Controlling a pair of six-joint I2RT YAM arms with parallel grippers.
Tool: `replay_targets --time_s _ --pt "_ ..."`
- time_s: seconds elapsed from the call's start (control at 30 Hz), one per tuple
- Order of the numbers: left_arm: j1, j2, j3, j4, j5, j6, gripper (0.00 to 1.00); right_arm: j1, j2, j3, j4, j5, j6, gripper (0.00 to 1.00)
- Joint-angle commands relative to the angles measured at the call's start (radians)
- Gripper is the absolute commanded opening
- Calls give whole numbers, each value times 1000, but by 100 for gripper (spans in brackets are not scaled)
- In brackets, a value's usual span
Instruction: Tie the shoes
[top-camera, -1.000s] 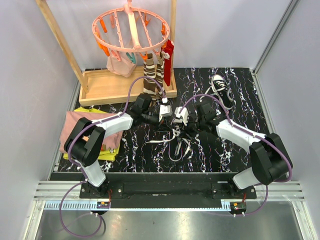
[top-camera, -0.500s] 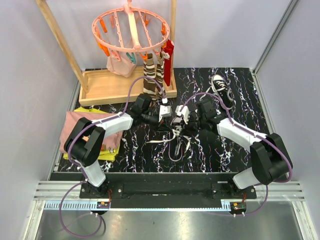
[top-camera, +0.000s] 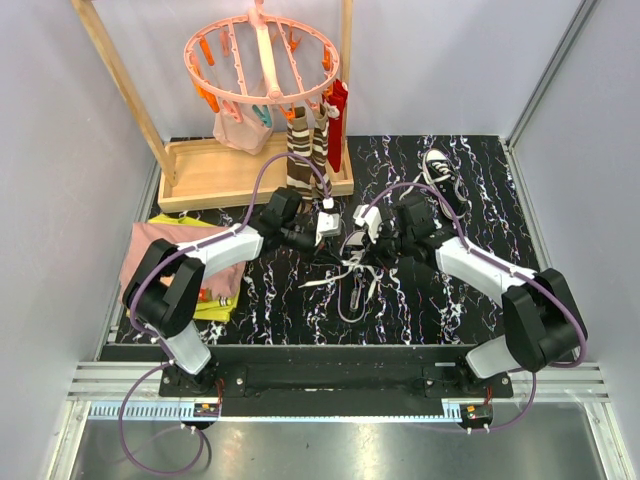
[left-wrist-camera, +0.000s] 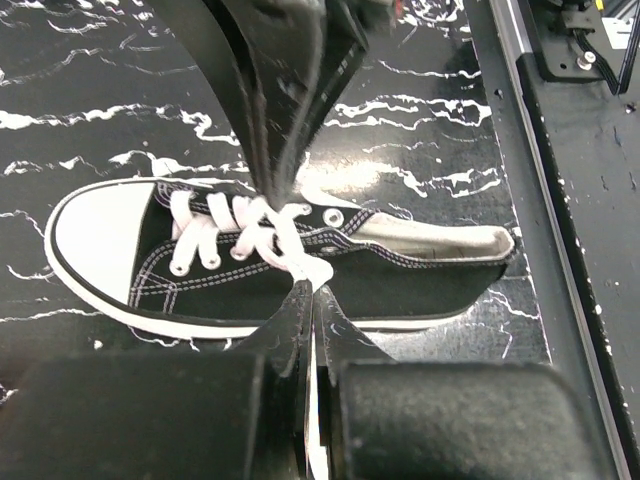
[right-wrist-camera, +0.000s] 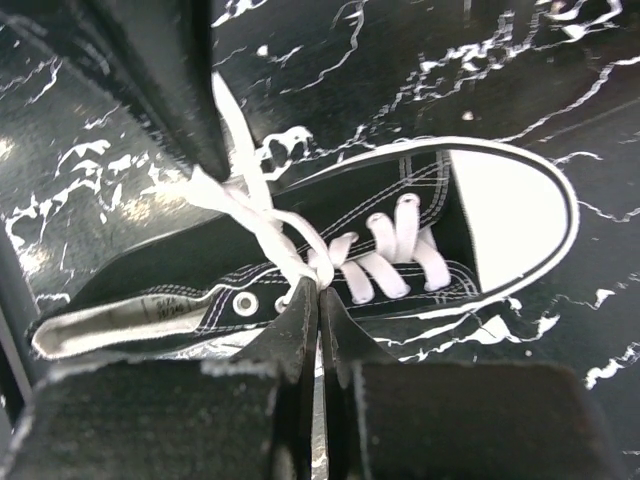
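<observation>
At the middle of the black marbled tabletop (top-camera: 420, 300) sits a black sneaker (left-wrist-camera: 240, 280), its loose white laces (top-camera: 345, 285) trailing toward the near edge. Just above it, the left gripper (left-wrist-camera: 312, 300) and the right gripper (right-wrist-camera: 318, 298) each pinch a strand of the laces, with their fingers pressed tight together. The second sneaker (top-camera: 441, 180) lies near the far right corner. Brown striped socks (top-camera: 305, 155) hang over the far edge.

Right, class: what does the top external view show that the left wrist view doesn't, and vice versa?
Top external only: the second shoe at far right, the pink peg hanger, striped socks. Left wrist only: the left pincer shut on a lace. Both: white laces on the black marbled table.
</observation>
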Motion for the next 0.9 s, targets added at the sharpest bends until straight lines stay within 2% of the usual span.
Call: replay_targets --time_s 0.0,0.13,0.2,0.23,0.27,0.37,0.47,0.57,0.7,0.87 --pt "9 -47 14 -37 5 53 0 -9 -55 -23 101 49 42 0" --pt "12 -55 -8 -28 -3 39 1 -9 -68 -50 114 32 38 0" --pt "24 -63 -17 38 5 -36 11 -7 -74 -60 117 23 29 0" --pt "29 -66 -23 70 17 -70 22 -7 -81 -63 118 12 26 0" --pt "35 -72 -28 90 19 -128 28 -9 -82 -66 123 9 25 0" --pt "35 -79 -14 191 22 -229 41 -7 -93 -81 133 1 19 0" --pt "35 -40 35 217 -6 -341 48 -6 -99 -90 140 -2 2 0" --pt "32 11 92 218 -14 -401 54 -7 -108 -99 147 -3 -13 0" --pt "13 69 147 219 -7 -454 54 -7 -110 -104 152 -11 -16 0" --pt "-19 88 152 211 -20 -435 55 -7 -101 -103 155 -11 -14 0"
